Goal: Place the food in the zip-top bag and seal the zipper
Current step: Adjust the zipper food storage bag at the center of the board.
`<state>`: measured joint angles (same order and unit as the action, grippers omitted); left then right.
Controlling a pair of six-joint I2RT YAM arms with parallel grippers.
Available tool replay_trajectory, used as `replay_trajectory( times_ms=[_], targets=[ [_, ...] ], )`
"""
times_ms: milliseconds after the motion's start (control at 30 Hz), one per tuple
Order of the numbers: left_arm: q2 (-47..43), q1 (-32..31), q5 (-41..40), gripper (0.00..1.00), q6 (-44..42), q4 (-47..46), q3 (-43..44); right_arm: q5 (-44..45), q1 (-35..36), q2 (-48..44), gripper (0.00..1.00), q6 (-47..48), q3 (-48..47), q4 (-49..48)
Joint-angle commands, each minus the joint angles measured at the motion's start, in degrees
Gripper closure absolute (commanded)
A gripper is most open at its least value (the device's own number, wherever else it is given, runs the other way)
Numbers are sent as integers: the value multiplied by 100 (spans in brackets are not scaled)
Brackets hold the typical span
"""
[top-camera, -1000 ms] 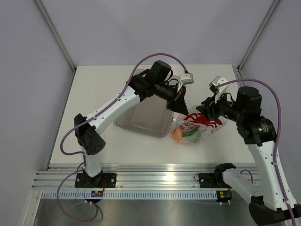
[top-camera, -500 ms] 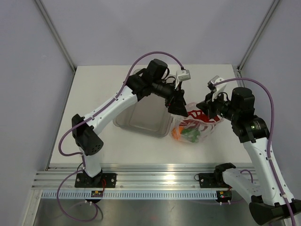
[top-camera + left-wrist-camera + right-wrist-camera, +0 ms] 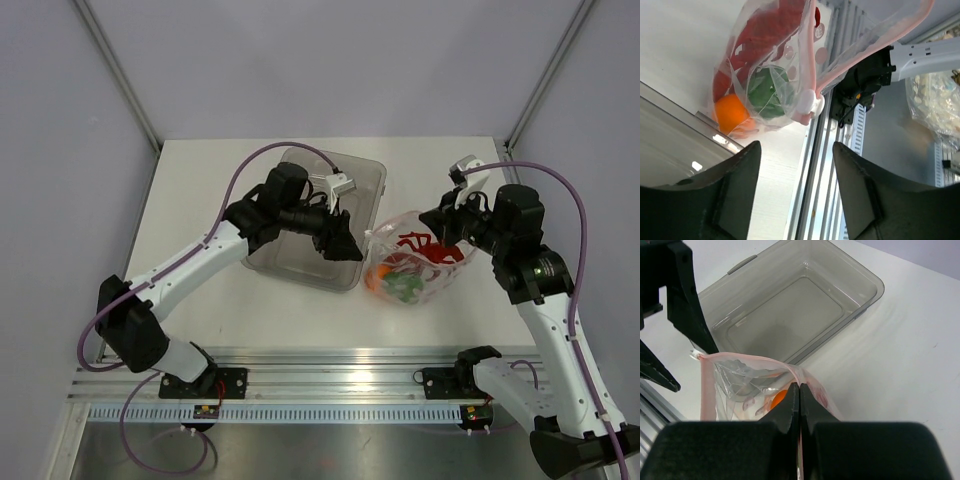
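The zip-top bag (image 3: 412,268) lies right of the tray, holding the red lobster (image 3: 425,245), the orange fruit (image 3: 378,276) and the green pepper (image 3: 405,286). My right gripper (image 3: 433,222) is shut on the bag's top edge; the right wrist view shows its jaws (image 3: 799,388) pinched on the pink zipper (image 3: 742,358). My left gripper (image 3: 349,250) hangs open just left of the bag, over the tray's right rim, touching nothing. In the left wrist view its open gripper (image 3: 796,145) faces the bag (image 3: 755,75), the zipper (image 3: 808,60) and its white slider (image 3: 809,105).
A rigid clear tray (image 3: 362,182) stands left of the bag, under my left arm. The aluminium rail (image 3: 320,366) runs along the near table edge. The enclosure's white walls and corner posts bound the table.
My left gripper let go of the bag's mouth, opened, and drew back left and down over the tray. My right gripper closed on the bag's edge and holds it.
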<state>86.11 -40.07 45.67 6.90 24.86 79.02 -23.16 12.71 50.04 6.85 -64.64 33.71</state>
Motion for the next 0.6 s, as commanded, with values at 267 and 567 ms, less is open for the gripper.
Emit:
replay_trajectory(
  times_ms=[267, 567],
  targets=[
    [-130, -466, -821, 34, 1788, -3512, -1495, -268, 39, 155, 100, -298, -5, -471],
    [-50, -493, -1482, 64, 2387, -4956, -1935, -198, 47, 6, 100, -149, -31, -216]
  ],
)
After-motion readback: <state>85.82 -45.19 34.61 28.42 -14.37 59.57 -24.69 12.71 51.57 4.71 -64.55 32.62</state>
